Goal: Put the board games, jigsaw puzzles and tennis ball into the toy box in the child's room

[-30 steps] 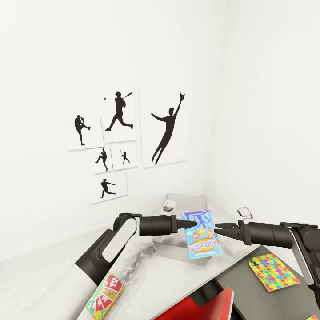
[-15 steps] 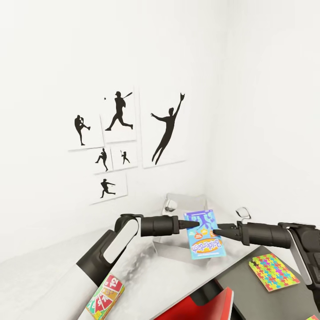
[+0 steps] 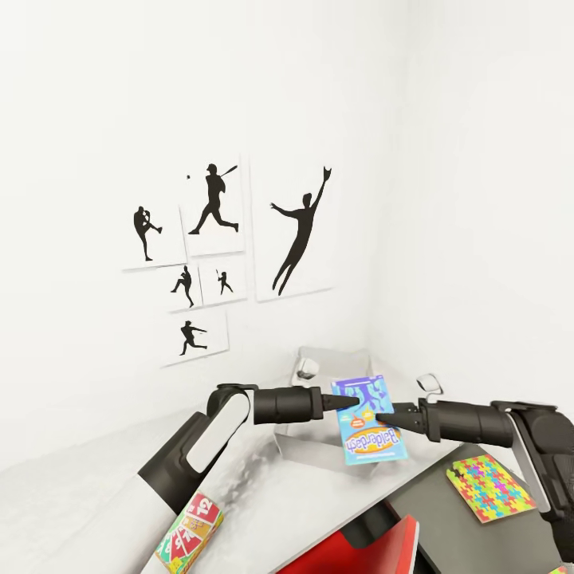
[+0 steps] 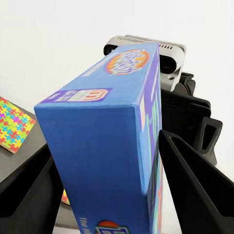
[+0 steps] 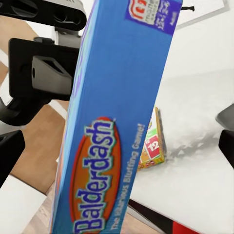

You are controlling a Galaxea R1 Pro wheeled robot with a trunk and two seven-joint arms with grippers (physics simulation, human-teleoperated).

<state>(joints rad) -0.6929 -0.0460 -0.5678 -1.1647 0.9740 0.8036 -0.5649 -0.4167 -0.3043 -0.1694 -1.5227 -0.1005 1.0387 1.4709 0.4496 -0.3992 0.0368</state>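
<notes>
A blue board game (image 3: 368, 424), lettered Balderdash, hangs upright in the air between my two arms. My left gripper (image 3: 344, 404) is shut on it, and its fingers (image 4: 195, 185) press both sides of the box (image 4: 105, 161). My right gripper (image 3: 384, 414) meets the box's other edge, and its fingers stand wide apart around the box (image 5: 117, 122). Behind and below the box lies the pale grey toy box (image 3: 307, 450). The SKIP-BO game (image 3: 189, 532) lies on the white table (image 3: 80, 502). A jigsaw puzzle (image 3: 490, 488) rests on a dark grey surface (image 3: 446, 526).
White walls meet in a corner ahead, with black baseball-player prints (image 3: 215, 255) on the left wall. A red shape (image 3: 391, 550) sits at the bottom edge between the arms. Wood floor (image 5: 44, 146) shows beside the table.
The blue box and my left gripper have drifted a little to the right. My right gripper has moved left, closing in on the box's edge.
</notes>
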